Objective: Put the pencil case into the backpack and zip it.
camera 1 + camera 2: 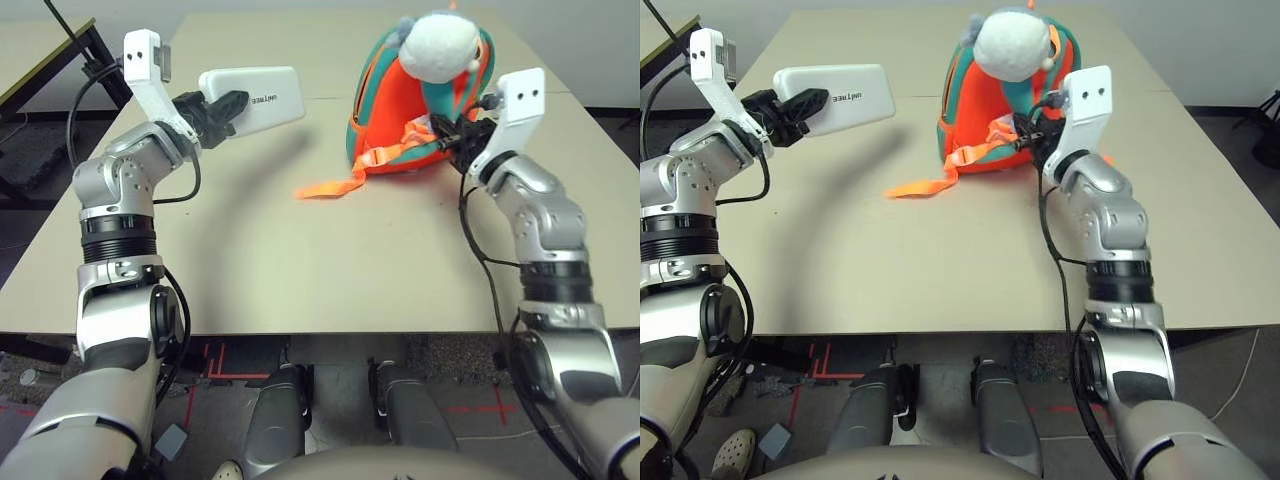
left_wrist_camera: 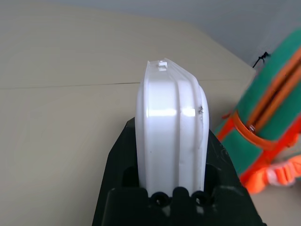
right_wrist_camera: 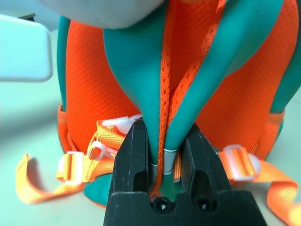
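The white pencil case (image 1: 256,98) with small dark lettering hangs in the air above the table's left half, my left gripper (image 1: 232,106) shut on its near end; the left wrist view shows the case (image 2: 171,127) edge-on between the black fingers (image 2: 120,160). The orange backpack (image 1: 395,105) with teal trim stands at the back right, a grey-white plush toy (image 1: 440,45) on top. My right gripper (image 1: 452,135) is shut on the backpack's teal and orange shoulder straps (image 3: 162,117), pinched together between the fingers (image 3: 136,155).
A loose orange strap (image 1: 330,187) trails from the backpack onto the beige table (image 1: 300,260). A second table with a black frame (image 1: 40,70) stands at the far left. A seam (image 1: 325,97) crosses the tabletop behind the case.
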You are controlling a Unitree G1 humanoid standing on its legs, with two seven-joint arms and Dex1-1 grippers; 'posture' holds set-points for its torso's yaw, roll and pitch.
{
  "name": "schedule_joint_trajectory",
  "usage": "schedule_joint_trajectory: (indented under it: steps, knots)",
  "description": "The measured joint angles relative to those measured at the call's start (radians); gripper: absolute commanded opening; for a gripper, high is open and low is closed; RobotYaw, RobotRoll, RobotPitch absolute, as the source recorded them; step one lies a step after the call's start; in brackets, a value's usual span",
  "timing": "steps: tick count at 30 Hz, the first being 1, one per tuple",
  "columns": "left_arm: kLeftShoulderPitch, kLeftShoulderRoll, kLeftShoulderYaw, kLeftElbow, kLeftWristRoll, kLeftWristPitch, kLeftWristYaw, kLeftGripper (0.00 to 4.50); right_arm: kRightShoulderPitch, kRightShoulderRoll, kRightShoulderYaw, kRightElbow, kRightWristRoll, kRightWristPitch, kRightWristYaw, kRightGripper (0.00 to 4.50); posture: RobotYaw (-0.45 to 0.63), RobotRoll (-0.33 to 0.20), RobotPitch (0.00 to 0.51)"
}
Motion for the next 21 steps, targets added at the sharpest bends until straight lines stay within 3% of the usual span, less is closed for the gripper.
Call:
schedule_joint_trajectory:
  steps: [4,8,15,21]
  knots:
    - [-0.002,-0.003,0.004,0.034,-0.002,0.0,-0.001,1.23,0.096,0.002,0.001,-0.206,0.015,0.094,-0.049,0.7,-0.16,0.0,0.121]
    - [-0.016,-0.007,0.003,0.064,-0.002,-0.005,-0.011,1.23,0.152,0.006,0.001,-0.295,0.03,0.144,-0.075,0.7,-0.17,0.0,0.12]
    - [-0.024,-0.023,-0.016,0.1,0.004,-0.051,-0.053,1.23,0.251,0.007,0.036,-0.285,0.009,0.088,-0.077,0.7,-0.17,0.0,0.113]
    - [-0.052,-0.012,-0.051,0.097,0.012,-0.087,-0.132,1.23,0.223,0.013,0.04,-0.158,-0.01,0.008,-0.082,0.7,-0.16,0.0,0.107]
